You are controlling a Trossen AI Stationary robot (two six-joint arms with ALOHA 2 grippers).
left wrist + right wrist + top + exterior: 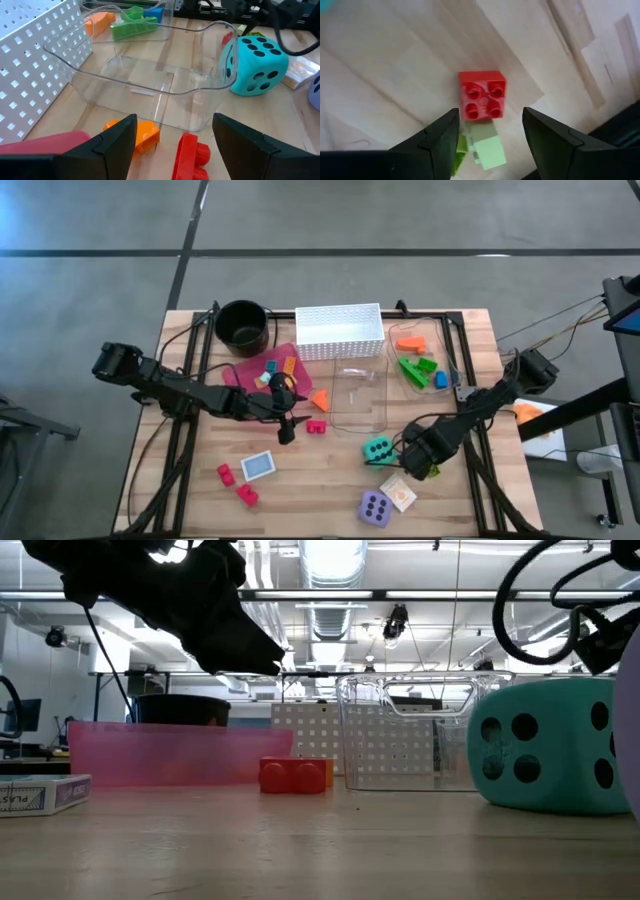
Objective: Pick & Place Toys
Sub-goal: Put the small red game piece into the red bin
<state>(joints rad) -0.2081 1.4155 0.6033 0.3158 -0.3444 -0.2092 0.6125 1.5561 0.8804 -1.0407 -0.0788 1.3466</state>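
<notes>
Sorting's barely halfway: clear plastic bin point(360, 395) sits empty, right gripper point(489, 131) spread over a red studded brick point(483, 95) beside it, left gripper point(172, 132) spread near another red brick point(192, 155)

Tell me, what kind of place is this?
Probably a robotics lab or workshop. Two robot arms work over a wooden table scattered with toys such as a teal die. Behind it, the low view shows an open hall with exposed ceiling ducts and strip lights.
</notes>
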